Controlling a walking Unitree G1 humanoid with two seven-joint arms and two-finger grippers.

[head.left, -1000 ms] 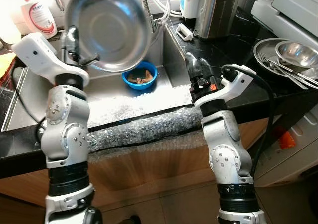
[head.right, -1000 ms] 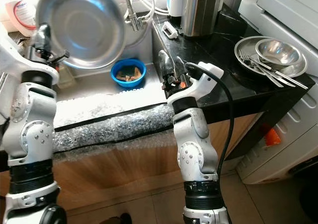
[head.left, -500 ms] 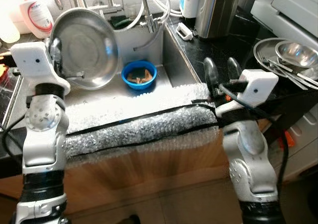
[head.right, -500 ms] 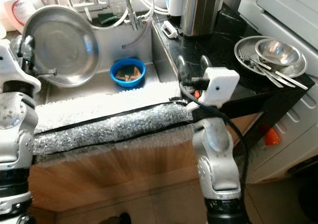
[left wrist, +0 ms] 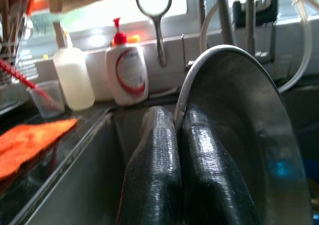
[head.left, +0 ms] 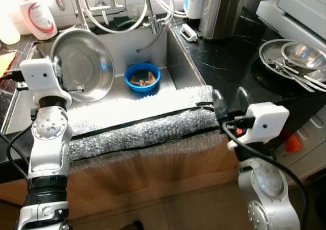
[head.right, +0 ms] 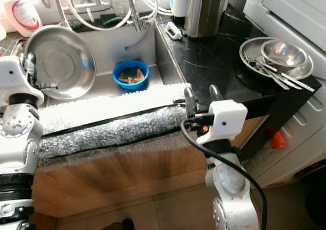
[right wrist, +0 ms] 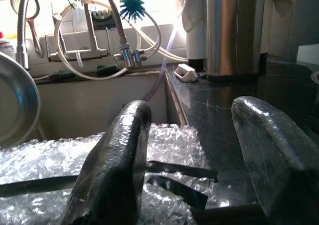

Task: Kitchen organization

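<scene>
A round steel plate (head.left: 84, 64) stands tilted on edge over the left part of the sink (head.left: 170, 61). My left gripper (head.left: 57, 73) is shut on its rim, and in the left wrist view the two fingers (left wrist: 159, 175) pinch that rim (left wrist: 189, 85) between them. My right gripper (head.left: 230, 100) is open over the counter's front edge, right of the sink, with nothing between its fingers (right wrist: 119, 160). A blue bowl (head.left: 143, 77) with brown scraps sits on the sink floor.
Bubble wrap (head.left: 142, 130) covers the counter's front edge before the sink. A steel plate with a bowl and cutlery (head.left: 293, 59) lies on the black counter at right. The faucet and hoses (head.left: 150, 10), a soap bottle (head.left: 38, 13) and a steel canister (head.left: 224, 8) stand behind.
My left arm has brought the steel plate down from high over the sink to its left side. My right gripper has drawn back from the sink's corner to the counter's front edge.
</scene>
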